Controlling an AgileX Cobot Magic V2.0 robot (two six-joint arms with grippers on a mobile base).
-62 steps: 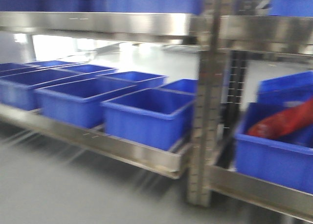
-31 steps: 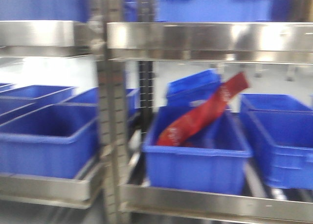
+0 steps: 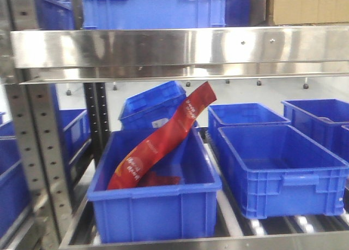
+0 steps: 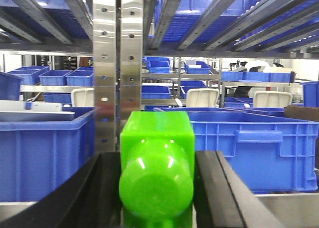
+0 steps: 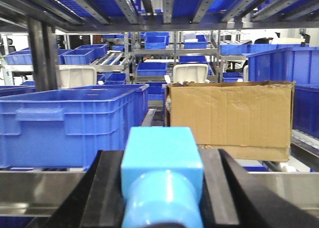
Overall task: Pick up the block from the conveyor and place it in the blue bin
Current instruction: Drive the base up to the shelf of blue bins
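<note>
A bright green block (image 4: pixel 155 188) fills the left wrist view, and my left gripper (image 4: pixel 157 156) is shut on it, a black finger pressed against each side. In the right wrist view my right gripper (image 5: pixel 160 153) is shut the same way on a light blue block (image 5: pixel 162 188). Blue bins stand on the rack ahead: one blue bin (image 3: pixel 155 206) holds a long red bag (image 3: pixel 158 138), and an empty blue bin (image 3: pixel 278 173) stands to its right. The roller conveyor shows under the bins. Neither gripper shows in the front view.
A steel shelf rail (image 3: pixel 180 48) crosses above the bins, and a perforated steel upright (image 3: pixel 32 152) stands at the left. More blue bins sit on the shelf above. A cardboard box (image 5: pixel 229 116) rests on a shelf ahead of the right gripper. A steel post (image 4: pixel 117 63) rises ahead of the left gripper.
The front view has swept right along the rack. The bin with the red bag went from the right edge to left of centre, and the picture is now sharp.
</note>
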